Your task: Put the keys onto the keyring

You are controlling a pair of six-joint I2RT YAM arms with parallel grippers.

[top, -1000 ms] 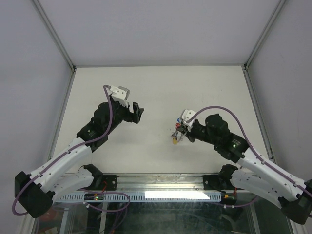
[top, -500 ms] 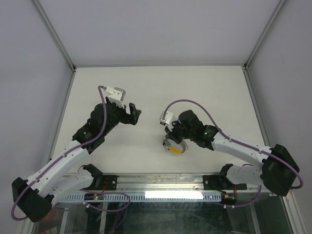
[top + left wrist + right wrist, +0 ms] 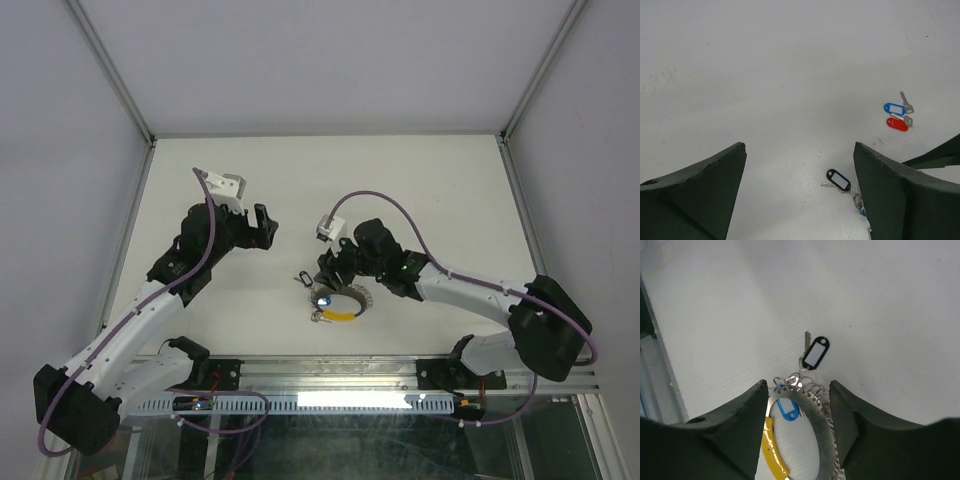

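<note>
The keyring (image 3: 826,437), a silvery beaded ring with a yellow arc (image 3: 772,447), lies flat on the table below my right gripper (image 3: 797,384), which stands open above it. A blue-tagged key (image 3: 787,409) hangs on the ring and rests inside it. A black-tagged key (image 3: 816,352) sticks out from the ring's far side. From above, the keyring (image 3: 352,303) sits just below the right gripper (image 3: 328,283). My left gripper (image 3: 799,146) is open and empty, raised above the table. It looks down on the black-tagged key (image 3: 838,180) and on two loose keys, blue-tagged (image 3: 895,108) and red-tagged (image 3: 897,123).
The white table (image 3: 430,190) has grey walls at the back and both sides. A metal rail (image 3: 340,372) runs along its near edge between the arm bases. The left gripper (image 3: 265,228) hangs left of the keyring.
My right gripper swung left and down with the keyring, then opened; the ring now lies on the table below its fingers. The left arm drew slightly left and back.
</note>
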